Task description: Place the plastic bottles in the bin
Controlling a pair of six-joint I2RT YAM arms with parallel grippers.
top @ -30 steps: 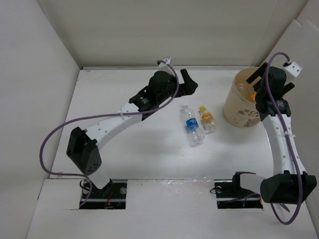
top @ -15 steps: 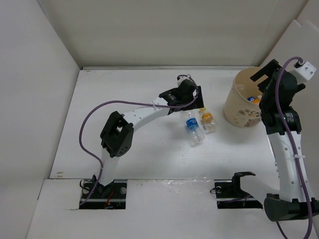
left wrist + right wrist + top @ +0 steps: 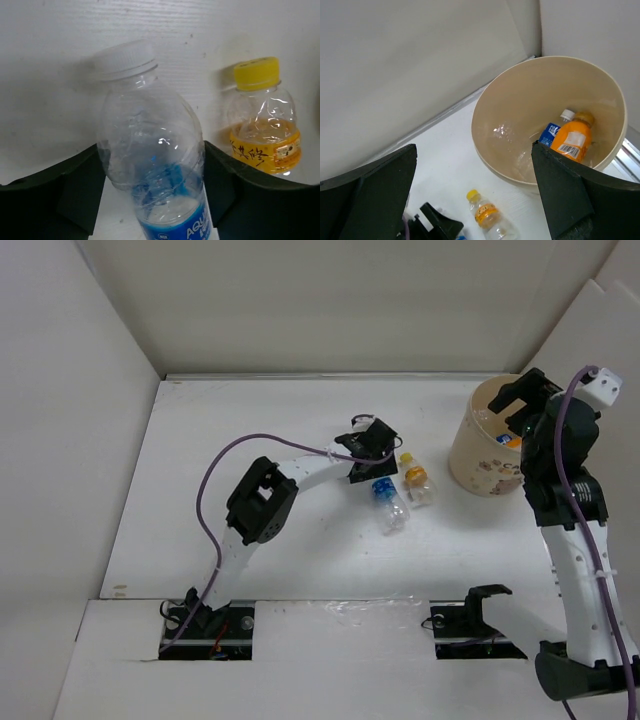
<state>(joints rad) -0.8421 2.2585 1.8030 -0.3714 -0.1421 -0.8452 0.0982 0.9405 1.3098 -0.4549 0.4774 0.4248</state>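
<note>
A clear blue-labelled bottle [image 3: 391, 504] [image 3: 155, 165] with a white cap lies on the white table. My left gripper [image 3: 382, 484] [image 3: 152, 172] is down over its upper half, its dark fingers [image 3: 75, 190] pressed against both sides. Just to the right lies a small yellow-capped bottle [image 3: 417, 481] [image 3: 262, 125] [image 3: 487, 215] with an orange label. The tan bin [image 3: 478, 462] [image 3: 520, 100] stands at the back right and holds an orange bottle [image 3: 572, 140] and another blue-labelled bottle [image 3: 551, 134]. Above the bin my right gripper [image 3: 520, 400] [image 3: 474, 150] hangs open and empty.
White walls close in the table at the back and the left. The bin stands close to the right wall. The left arm's purple cable [image 3: 215, 490] loops over the table's left half.
The left arm has come down onto the blue-labelled bottle, and its jaws have closed in on it. The right arm has risen a little above the bin.
</note>
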